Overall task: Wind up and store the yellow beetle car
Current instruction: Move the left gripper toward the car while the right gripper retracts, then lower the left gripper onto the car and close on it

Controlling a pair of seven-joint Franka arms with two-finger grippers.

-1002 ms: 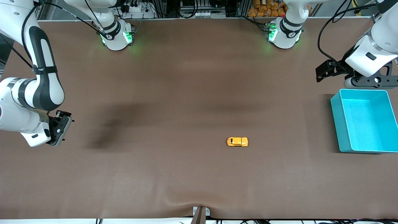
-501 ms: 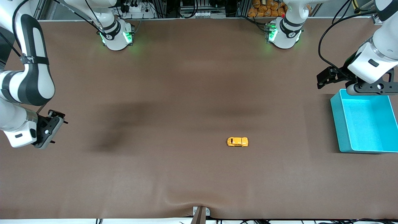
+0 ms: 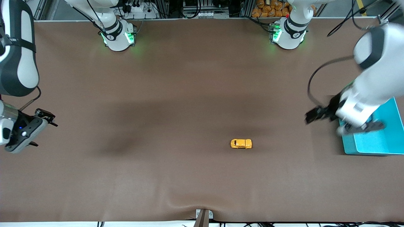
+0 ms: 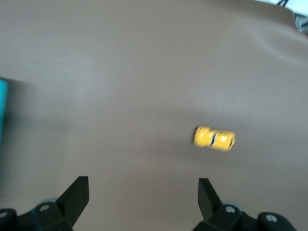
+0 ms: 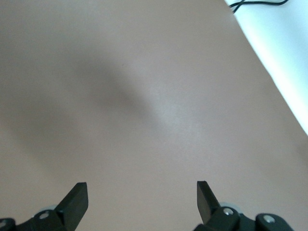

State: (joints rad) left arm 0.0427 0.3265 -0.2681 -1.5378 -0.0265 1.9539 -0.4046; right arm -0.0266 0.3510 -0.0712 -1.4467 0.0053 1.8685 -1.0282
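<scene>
The yellow beetle car point(image 3: 241, 143) stands on the brown table mat, nearer to the front camera than the middle of the table. It also shows in the left wrist view point(image 4: 214, 138). The teal bin point(image 3: 348, 145) stands at the left arm's end of the table. My left gripper point(image 3: 359, 128) hangs over the bin's edge on the car's side. Its fingers are open and empty in the left wrist view point(image 4: 143, 192). My right gripper point(image 3: 23, 135) is up over the right arm's end of the table, open and empty point(image 5: 142, 195).
The two arm bases point(image 3: 118, 36) point(image 3: 288, 33) stand at the table's back edge. A small bracket point(image 3: 203, 217) sits at the middle of the front edge. The table's white edge point(image 5: 284, 57) shows in the right wrist view.
My left gripper has swung from the bin's back edge down over the bin toward the car. My right gripper has drifted outward toward the right arm's end. The car has not moved.
</scene>
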